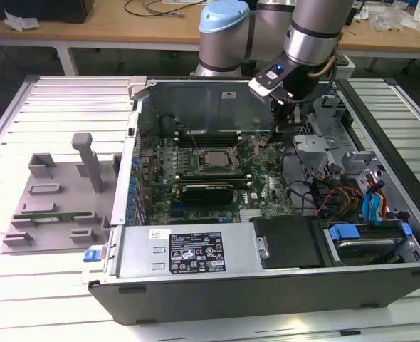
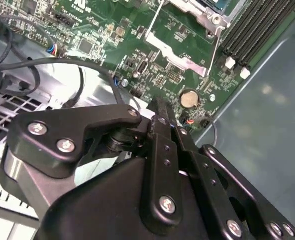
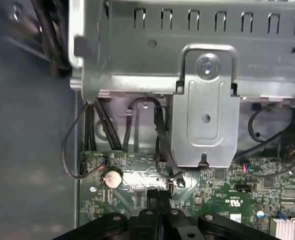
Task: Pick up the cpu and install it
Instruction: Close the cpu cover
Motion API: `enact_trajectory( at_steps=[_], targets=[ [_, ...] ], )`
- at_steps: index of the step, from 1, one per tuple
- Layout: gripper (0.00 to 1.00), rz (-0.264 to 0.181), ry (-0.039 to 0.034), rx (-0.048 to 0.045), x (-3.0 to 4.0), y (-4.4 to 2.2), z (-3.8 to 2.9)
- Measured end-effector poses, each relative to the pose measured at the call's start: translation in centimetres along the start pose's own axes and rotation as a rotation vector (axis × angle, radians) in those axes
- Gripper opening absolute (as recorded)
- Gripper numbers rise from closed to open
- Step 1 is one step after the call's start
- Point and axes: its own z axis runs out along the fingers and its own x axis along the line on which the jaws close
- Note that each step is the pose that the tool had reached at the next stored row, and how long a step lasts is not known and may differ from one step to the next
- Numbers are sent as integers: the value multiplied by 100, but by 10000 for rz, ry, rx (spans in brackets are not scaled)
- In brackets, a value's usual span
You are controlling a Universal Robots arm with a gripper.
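Pincer (image 2: 160,111) (fingers pressed together, holding nothing) hangs above the motherboard (image 1: 265,191), to the exterior view's right of the socket (image 1: 199,158). The cpu (image 1: 213,160) appears seated there, so installation looks nearly done.

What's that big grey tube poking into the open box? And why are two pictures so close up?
That tube is a robot arm. At its end is a gripper with black jaws; they look closed, with nothing between them. The box is an opened computer case lying on a slatted table. One picture comes from a camera standing off the arm. The two close ones come from cameras riding on its wrist, looking past the gripper at the green board. The cpu, a small silvery square, sits in the middle of that board, apart from the gripper. A grey tray lies at the exterior view's left.
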Motion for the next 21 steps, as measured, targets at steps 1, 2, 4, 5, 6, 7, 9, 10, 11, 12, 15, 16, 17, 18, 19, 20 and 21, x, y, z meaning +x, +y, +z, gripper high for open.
enact_trajectory(
  at_steps=[1,2,4,5,6,7,9,10,11,12,15,16,17,18,19,20,21],
  targets=[
    [11,0,1,0,0,-3,19],
    [11,-1,-1,0,0,-3,35],
    [11,0,-1,2,0,-1,101],
    [11,0,1,2,0,0,123],
    [11,0,0,2,0,1,144],
    [11,0,0,2,0,2,159],
    [11,0,-3,3,-1,2,166],
    [11,3,2,2,0,-4,169],
    [11,0,3,2,1,-22,171],
    [11,1,0,3,1,-37,171],
    [11,1,0,3,2,-110,177],
    [11,1,-1,3,3,-133,180],
    [11,0,-2,3,3,-150,181],
    [11,0,-1,3,4,-167,182],
    [11,0,-1,3,4,-180,183],
    [11,0,-1,2,4,-190,183],
    [11,1,0,2,5,-214,185]
  ],
)
